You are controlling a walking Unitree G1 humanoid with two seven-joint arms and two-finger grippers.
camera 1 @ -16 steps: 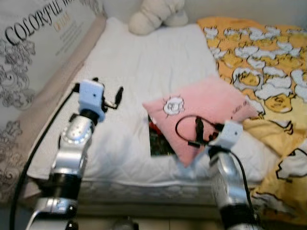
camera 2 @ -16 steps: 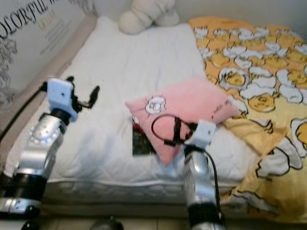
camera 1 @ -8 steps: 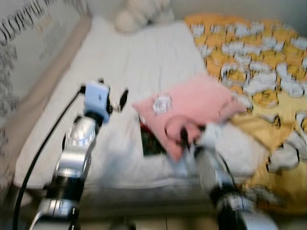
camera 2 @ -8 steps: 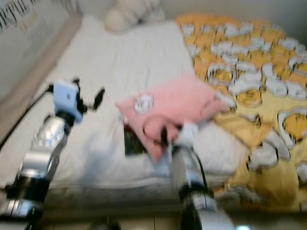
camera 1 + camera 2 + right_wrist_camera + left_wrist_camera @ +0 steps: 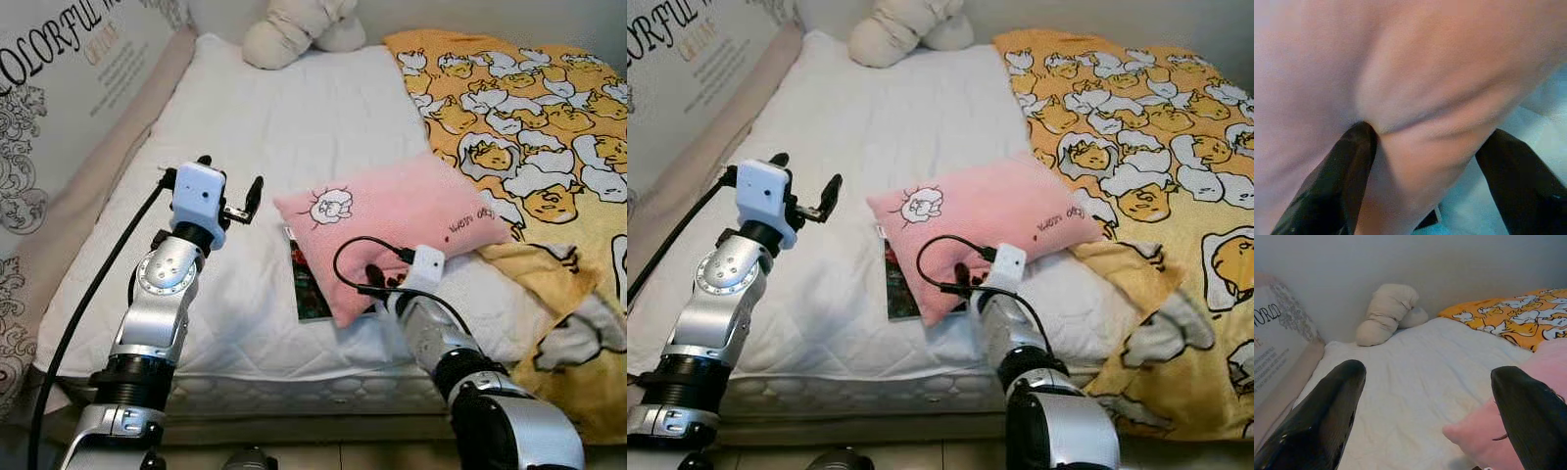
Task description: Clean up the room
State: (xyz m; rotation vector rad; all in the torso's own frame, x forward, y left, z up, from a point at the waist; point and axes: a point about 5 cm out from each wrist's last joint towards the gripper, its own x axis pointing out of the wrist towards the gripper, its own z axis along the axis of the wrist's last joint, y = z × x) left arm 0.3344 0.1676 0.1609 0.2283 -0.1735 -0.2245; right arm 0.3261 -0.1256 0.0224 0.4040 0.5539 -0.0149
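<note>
While it lies near the front edge of the white mattress (image 5: 294, 117), the pink pillow (image 5: 392, 225) with a small cartoon sheep printed on it has its near corner between the two black fingers (image 5: 1347, 181) of the right gripper (image 5: 377, 284). In the right wrist view those fingers stand apart on either side of the pink fabric, one pressed into a fold of it, so the pincer is spread around the corner and not yet closed on it. Half under the pillow's left edge lies a dark book (image 5: 309, 284), flat on the mattress. Beside the pillow to the right spreads a yellow duvet (image 5: 529, 127) printed with white cartoon figures, its folded edge just touching the pillow. Over the bare mattress to the pillow's left hovers the left gripper (image 5: 230, 191), fingers wide apart and holding nothing. At the head of the bed sits a cream plush toy (image 5: 294, 29), and a printed headboard panel (image 5: 59, 88) runs along the left side.
</note>
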